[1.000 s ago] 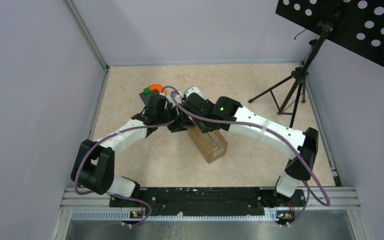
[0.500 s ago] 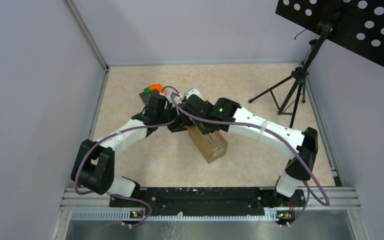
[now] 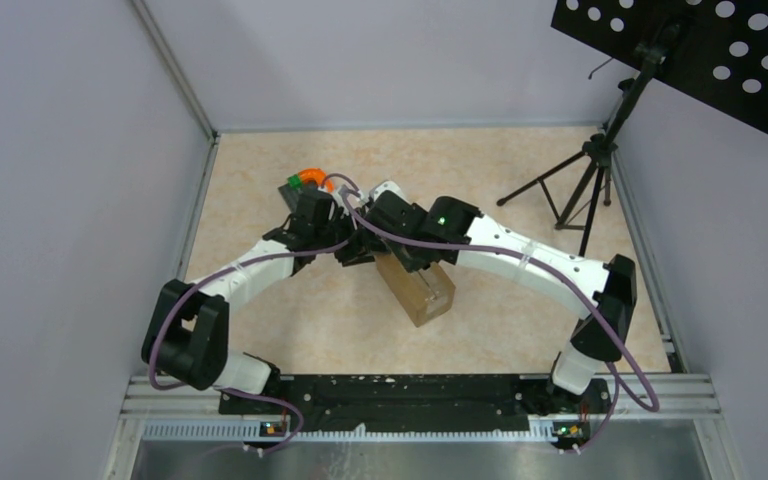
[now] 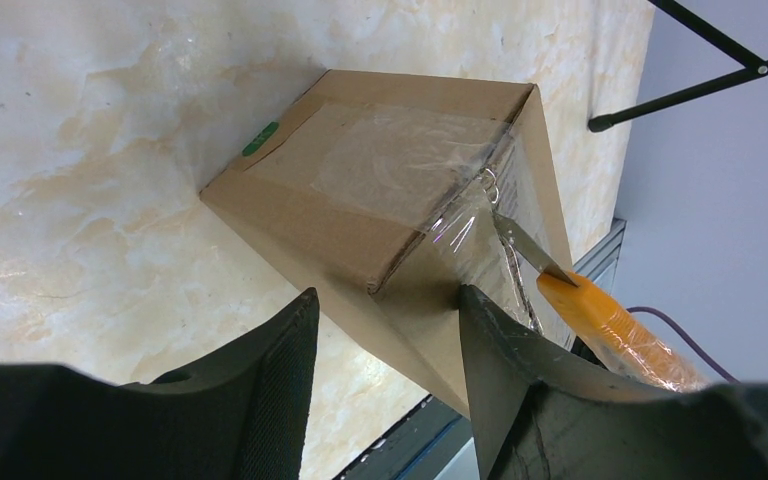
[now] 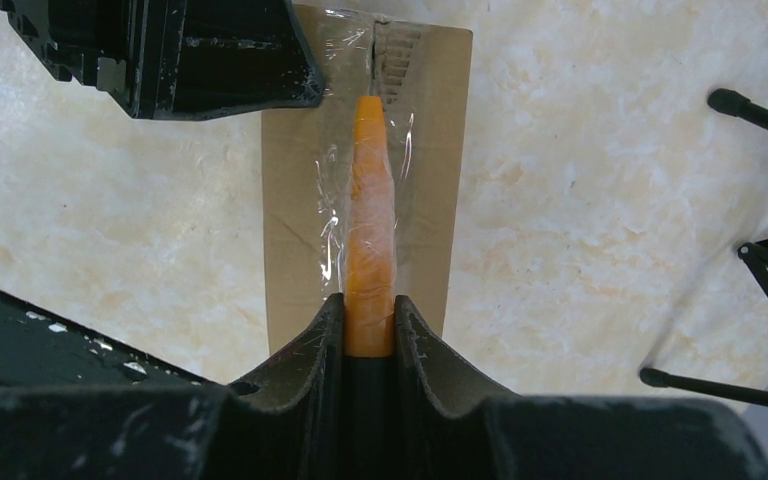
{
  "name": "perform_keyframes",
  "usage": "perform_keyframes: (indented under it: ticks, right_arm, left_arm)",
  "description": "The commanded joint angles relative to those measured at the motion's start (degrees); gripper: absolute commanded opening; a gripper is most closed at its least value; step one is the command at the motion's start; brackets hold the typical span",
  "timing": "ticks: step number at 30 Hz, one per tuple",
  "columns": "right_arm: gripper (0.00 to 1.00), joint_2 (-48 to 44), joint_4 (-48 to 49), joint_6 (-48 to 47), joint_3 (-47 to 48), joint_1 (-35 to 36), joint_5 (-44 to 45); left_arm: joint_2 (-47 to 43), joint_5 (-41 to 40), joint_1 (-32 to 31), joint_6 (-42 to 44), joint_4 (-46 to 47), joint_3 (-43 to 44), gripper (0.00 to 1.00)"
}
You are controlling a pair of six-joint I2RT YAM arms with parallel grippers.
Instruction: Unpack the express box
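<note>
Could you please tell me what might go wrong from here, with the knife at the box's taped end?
1. The left gripper straddles a corner of the express box without visibly clamping it, so the box may slide under the cut.
2. The blade of the orange knife, held by the right gripper, sits close to a left finger and could strike it.
3. The clear tape looks wrinkled and might snag instead of slitting.

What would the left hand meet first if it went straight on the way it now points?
The express box: its taped corner sits right ahead between the left hand's spread fingers, though how close is hard to judge.
</note>
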Motion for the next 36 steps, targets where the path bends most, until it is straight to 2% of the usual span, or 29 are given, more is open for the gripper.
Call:
perform_keyframes:
  ticks: [1, 13, 26, 30, 36]
  right_arm:
    - [0.0, -2.2, -3.91, -0.13, -1.26, 0.91, -4.23]
    - [0.0, -4.9, -4.63, 0.57, -2.86, 0.96, -5.88]
    - [0.0, -4.6, -2.39, 0.52, -3.73, 0.85, -5.6]
    - [0.0, -4.6, -2.06, 0.61, -3.81, 0.86, -5.61]
    - [0.0, -4.85, -1.72, 0.88, -3.97, 0.86, -5.32]
  left_arm:
    - [-0.66, -5.54, -0.31, -0.73, -2.37, -2.61, 0.57]
    - [-2.8, -8.34, -0.31, -2.39, -3.02, -3.23, 0.57]
    - [-8.04, -7.59, -0.18, 2.06, -10.86, 7.65, 0.68]
    - [-7.13, -3.8, -0.18, -0.49, -7.96, 10.07, 0.69]
    - [-1.1, 4.7, -0.3, -10.47, 3.96, 9.98, 0.7]
